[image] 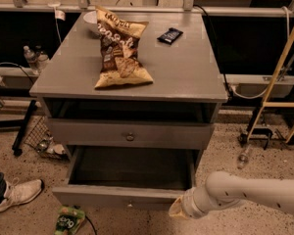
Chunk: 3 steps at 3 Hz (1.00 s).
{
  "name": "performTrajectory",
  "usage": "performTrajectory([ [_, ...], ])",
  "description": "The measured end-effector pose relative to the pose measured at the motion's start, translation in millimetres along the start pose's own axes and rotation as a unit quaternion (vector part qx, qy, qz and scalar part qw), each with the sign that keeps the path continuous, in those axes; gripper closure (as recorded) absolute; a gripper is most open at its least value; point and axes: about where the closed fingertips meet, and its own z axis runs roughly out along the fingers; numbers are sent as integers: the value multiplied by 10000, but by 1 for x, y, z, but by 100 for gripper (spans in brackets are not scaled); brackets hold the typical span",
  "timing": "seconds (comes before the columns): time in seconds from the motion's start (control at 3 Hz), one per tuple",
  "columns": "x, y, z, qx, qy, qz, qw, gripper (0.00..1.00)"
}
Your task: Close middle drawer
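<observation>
I read the middle drawer (112, 196) at 6 o'clock as matt grey painted wood, same as the cabinet top (186, 67). The chip bag (120, 53) at 12 is glossy, crinkled foil. My gripper (178, 210) at 5 o'clock, by the drawer front's right end, looks like smooth pale plastic; the floor (225, 151) is speckled and rough.
</observation>
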Motion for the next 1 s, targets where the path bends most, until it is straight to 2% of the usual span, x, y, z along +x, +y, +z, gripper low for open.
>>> performTrajectory([
  [0.33,7,-13,6,112,-11,-4,9999,100],
  [1.0,-3,-48,2,439,-172,-315,9984,100],
])
